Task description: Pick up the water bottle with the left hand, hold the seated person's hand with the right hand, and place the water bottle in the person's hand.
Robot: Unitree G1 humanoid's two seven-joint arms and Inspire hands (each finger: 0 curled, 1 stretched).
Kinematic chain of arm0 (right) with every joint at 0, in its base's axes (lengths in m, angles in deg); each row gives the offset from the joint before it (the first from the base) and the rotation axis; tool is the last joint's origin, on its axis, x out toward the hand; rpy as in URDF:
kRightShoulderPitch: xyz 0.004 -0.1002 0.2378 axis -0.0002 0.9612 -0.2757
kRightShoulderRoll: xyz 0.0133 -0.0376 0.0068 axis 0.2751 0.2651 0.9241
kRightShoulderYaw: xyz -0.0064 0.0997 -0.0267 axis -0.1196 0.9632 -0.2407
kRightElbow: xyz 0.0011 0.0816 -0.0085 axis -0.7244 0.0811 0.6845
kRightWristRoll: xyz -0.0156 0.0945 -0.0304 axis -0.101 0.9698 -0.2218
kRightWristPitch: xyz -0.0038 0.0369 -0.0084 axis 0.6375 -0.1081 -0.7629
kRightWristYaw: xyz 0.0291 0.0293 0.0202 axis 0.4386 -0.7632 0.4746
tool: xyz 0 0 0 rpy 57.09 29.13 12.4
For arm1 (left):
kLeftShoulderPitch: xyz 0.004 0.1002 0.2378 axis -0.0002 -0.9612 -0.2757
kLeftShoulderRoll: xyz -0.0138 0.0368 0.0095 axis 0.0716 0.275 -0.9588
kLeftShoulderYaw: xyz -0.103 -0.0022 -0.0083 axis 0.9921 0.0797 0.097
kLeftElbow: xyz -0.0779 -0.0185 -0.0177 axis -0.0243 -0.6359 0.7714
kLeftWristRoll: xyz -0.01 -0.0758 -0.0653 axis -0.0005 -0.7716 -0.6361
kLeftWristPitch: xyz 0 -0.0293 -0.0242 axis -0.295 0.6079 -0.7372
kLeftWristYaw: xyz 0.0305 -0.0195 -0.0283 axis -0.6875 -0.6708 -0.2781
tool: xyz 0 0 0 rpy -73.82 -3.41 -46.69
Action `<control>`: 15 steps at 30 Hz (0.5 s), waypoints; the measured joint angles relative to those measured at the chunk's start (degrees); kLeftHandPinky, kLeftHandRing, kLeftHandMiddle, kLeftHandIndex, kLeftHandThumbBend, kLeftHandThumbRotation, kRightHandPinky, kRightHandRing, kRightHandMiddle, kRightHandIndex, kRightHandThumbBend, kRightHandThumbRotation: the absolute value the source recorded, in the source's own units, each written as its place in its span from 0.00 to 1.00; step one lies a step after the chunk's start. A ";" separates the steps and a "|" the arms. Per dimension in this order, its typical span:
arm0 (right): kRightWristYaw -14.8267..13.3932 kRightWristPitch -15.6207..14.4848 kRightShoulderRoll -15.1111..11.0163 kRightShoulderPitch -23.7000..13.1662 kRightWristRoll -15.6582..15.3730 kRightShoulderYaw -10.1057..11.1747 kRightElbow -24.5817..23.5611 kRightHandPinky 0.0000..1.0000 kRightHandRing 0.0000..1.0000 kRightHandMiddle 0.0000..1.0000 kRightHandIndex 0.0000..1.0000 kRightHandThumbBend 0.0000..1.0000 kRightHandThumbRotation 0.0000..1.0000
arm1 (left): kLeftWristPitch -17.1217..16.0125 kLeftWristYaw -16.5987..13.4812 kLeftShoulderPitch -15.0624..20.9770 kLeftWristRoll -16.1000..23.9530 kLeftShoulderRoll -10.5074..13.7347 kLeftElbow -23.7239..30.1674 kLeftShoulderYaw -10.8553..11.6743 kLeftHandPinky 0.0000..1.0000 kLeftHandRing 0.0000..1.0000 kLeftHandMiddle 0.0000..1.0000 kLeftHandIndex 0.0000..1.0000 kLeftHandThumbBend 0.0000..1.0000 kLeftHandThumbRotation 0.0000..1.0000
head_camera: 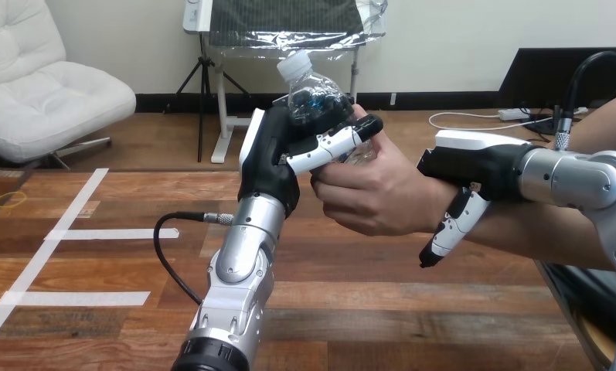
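The left hand (277, 158) is holding the bottle (314, 94) raised above the table (96, 309), fingers clamping round its middle. Just right of the bottle, the person's hand (374, 193) is gripping it too, behind those fingers. Farther right, the right hand (474, 166) is lying against the person's wrist (424, 202); whether it is gripping, I cannot tell.

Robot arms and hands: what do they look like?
Silver and rounded: left forearm, right forearm. Both left hand and right hand: black, white back shells. The left hand's fingers: black-and-white, jointed. A black cable with silver plug runs beside the left forearm.
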 measured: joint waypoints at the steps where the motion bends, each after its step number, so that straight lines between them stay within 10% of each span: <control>1: 0.01 -0.01 -0.03 0.00 0.03 0.00 0.00 0.25 0.32 0.40 0.40 0.88 0.06 | 0.15 0.00 -0.07 0.28 0.02 0.21 -0.05 0.36 0.47 0.54 0.59 0.75 0.23; 15: 2.47 -1.14 -1.12 0.13 1.29 0.25 -0.90 0.41 0.50 0.57 0.65 0.98 0.41 | 1.20 0.27 -2.27 3.58 0.55 4.98 -1.81 0.72 0.79 0.79 0.82 0.82 0.70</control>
